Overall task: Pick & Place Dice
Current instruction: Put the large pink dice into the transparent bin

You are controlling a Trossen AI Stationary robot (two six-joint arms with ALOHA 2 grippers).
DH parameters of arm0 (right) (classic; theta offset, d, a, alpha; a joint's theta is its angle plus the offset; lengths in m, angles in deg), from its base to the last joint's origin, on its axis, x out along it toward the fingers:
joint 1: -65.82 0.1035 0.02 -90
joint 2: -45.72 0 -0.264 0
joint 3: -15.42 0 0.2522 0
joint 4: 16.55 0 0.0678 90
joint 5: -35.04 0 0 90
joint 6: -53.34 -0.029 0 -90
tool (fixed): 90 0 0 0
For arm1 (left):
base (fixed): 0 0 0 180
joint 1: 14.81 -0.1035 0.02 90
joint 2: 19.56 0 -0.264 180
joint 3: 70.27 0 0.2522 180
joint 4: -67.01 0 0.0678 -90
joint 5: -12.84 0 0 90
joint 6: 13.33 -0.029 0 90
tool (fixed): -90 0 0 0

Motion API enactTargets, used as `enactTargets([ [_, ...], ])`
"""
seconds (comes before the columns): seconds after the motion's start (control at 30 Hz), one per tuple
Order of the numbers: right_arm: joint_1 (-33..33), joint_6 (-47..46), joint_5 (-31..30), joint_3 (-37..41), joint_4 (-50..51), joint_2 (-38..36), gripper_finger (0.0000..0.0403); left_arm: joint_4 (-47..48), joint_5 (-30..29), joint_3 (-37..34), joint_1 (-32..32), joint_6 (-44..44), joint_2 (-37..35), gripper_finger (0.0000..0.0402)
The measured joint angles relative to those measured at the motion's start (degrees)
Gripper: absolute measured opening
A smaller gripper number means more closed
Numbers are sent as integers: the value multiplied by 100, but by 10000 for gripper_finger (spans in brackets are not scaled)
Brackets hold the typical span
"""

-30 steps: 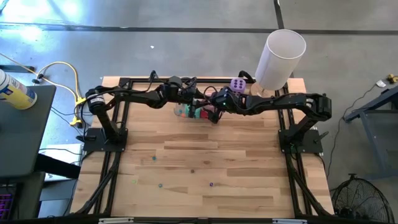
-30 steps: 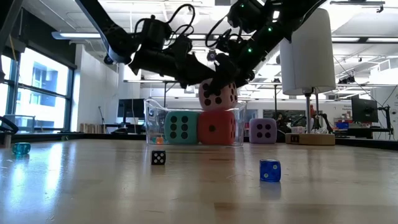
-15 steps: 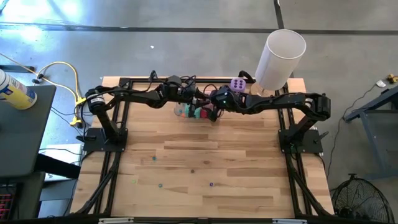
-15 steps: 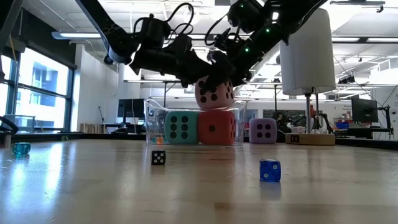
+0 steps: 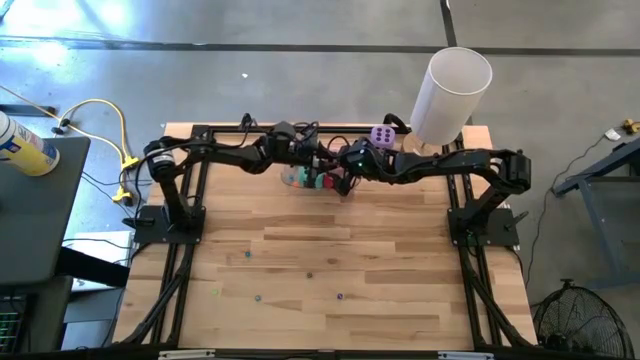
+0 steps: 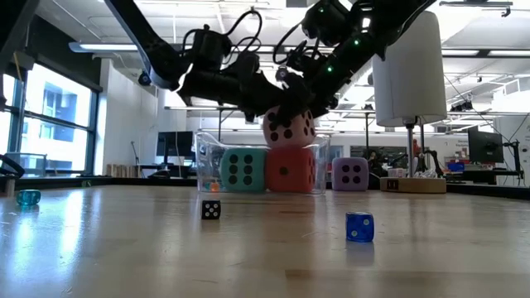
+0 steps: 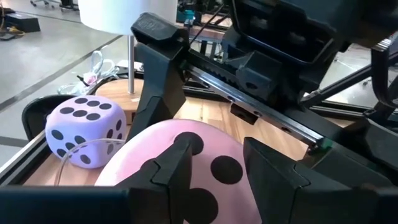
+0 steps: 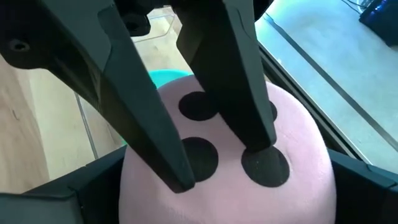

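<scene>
The left gripper (image 6: 277, 112) touches the pink die (image 6: 288, 128) just above the clear box (image 6: 207, 161), over the red die (image 6: 290, 170) and teal die (image 6: 241, 170). The right gripper (image 6: 310, 99) is spread wide around the pink die. The purple die (image 6: 349, 174) sits beside the box.

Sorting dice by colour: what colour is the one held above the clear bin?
Pink die with dark pips; clearest in the low view.

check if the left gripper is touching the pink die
Touching. The left wrist view shows the left gripper with its fingers pressed into the pink die, denting its soft surface.
</scene>
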Motion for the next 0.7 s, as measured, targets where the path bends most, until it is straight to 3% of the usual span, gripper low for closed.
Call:
enactTargets([
  [0.47, 5, 87, -245, 0, -38, -23, 396, -200, 65, -13, -60, 184, 54, 142],
  [0.7, -4, 109, -275, 0, 22, -13, 396, -1149, 536, -35, -6, 474, 81, 142],
])
